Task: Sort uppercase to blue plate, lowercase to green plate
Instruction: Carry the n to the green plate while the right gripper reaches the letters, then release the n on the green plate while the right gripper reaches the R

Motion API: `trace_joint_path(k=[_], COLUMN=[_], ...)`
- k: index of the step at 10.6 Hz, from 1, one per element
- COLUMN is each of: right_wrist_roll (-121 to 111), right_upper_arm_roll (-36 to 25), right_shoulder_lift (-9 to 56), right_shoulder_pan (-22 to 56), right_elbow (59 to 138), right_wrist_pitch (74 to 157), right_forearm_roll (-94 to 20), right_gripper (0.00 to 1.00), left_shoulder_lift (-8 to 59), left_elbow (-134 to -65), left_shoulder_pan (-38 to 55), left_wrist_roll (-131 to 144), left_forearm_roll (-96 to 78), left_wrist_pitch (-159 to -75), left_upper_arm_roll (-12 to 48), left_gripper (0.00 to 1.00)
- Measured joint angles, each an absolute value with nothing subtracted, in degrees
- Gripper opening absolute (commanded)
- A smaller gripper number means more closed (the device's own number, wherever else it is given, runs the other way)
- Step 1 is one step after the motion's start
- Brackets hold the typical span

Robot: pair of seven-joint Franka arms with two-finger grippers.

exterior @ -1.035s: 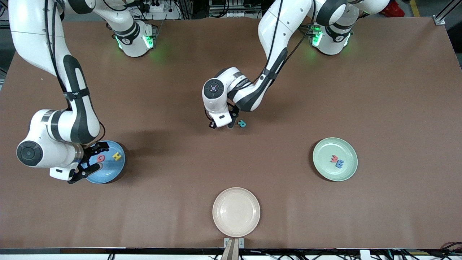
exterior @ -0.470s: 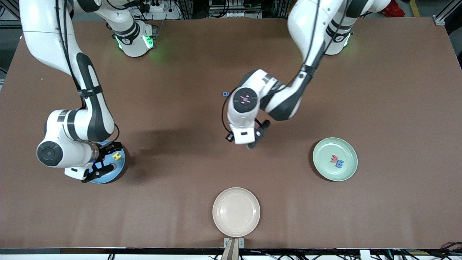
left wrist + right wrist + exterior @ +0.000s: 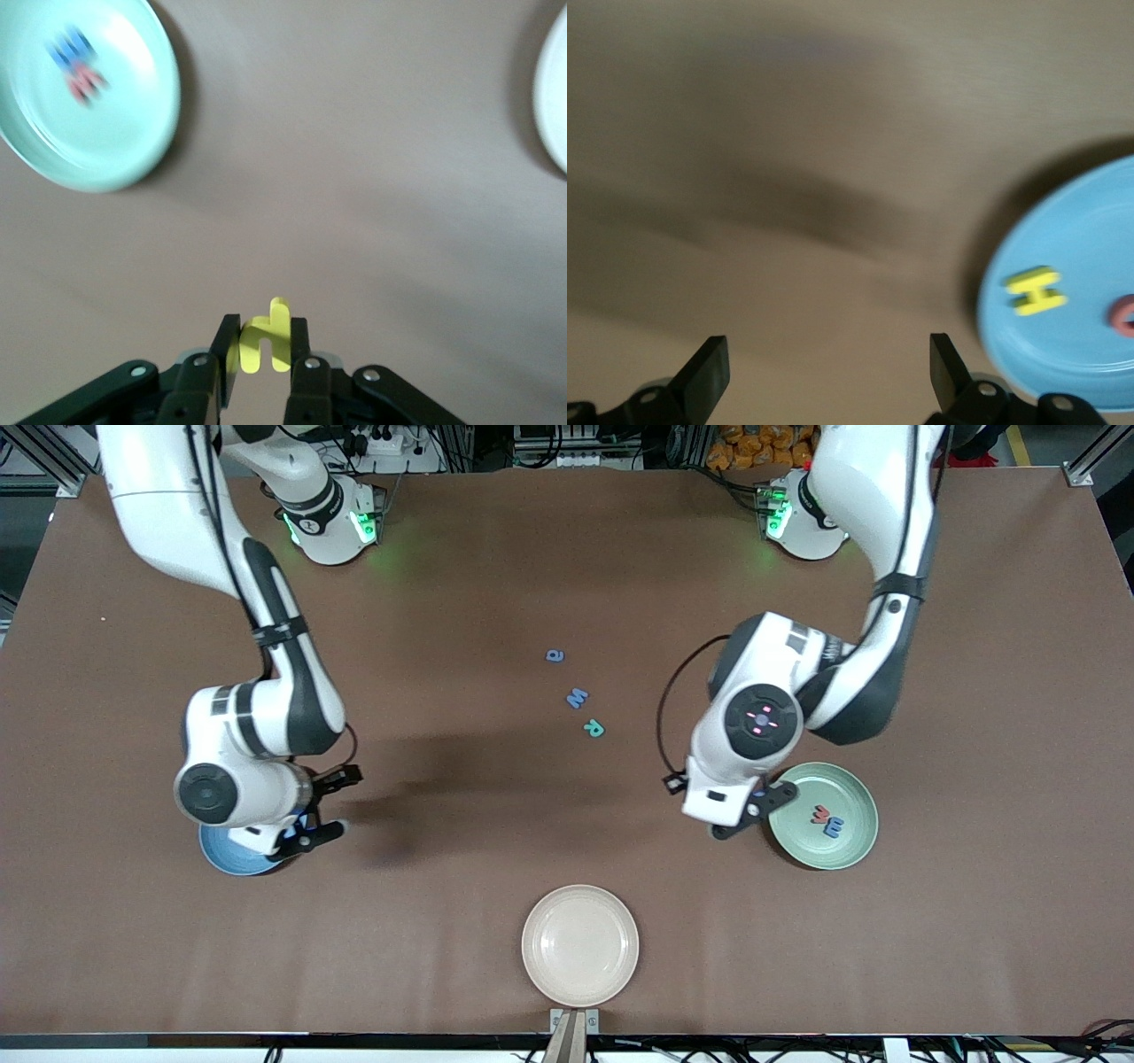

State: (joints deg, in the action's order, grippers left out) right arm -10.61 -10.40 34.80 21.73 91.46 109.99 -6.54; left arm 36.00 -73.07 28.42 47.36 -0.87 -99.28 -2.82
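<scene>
On my front view, the blue plate (image 3: pixel 221 857) sat at the table's eight o'clock, mostly hidden under the right arm. My right wrist view showed a yellow H (image 3: pixel 1036 290) and a red Q (image 3: pixel 1125 316) on it. The green plate (image 3: pixel 858 790) at four o'clock carried the red w (image 3: pixel 821 812) and the blue m (image 3: pixel 834 829) side by side. A cream plate (image 3: pixel 580 945) at six o'clock played no part.

By my reckoning that made four of eight letters sorted and a fifth in transit. Three lay loose near the table's centre: the blue M (image 3: pixel 577 698), with the blue a (image 3: pixel 555 655) at its eleven o'clock and the teal R (image 3: pixel 594 728) at its five.

The left gripper (image 3: pixel 753 811) hung over the table just at the green plate's nine o'clock rim, its jaws clamped on the yellow h (image 3: pixel 264 341), which stood upright between them. The right gripper (image 3: pixel 324 806) hovered over the blue plate's two o'clock edge, jaws wide apart and empty.
</scene>
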Motion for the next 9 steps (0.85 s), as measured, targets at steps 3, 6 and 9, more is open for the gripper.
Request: trace_joint_path(k=[3,6,9], right_wrist_roll=[-0.5,16.0,23.3], right_upper_arm_roll=[-10.2,-10.1,-10.2], right_shoulder_lift=[34.4,34.4,36.6], right_shoulder_pan=[30.6,43.9,52.7], right_elbow=[91.4,91.1,88.2], right_wrist_pitch=[110.2,114.4,118.1], right_forearm_roll=[-7.0,-7.4,-7.3], right_gripper=[1.00,1.00,1.00], left_shoulder_lift=[33.1,31.3,31.2], left_elbow=[-78.0,-81.8,-89.7], left_shoulder_pan=[22.2,14.0,12.1], left_wrist_roll=[29.9,14.4,8.6], left_forearm_roll=[2.8,2.9,2.9], left_wrist_pitch=[-98.8,-100.9,-112.9], left_upper_arm_roll=[-2.9,-2.8,-2.6], left_gripper=[0.00,0.00,0.00])
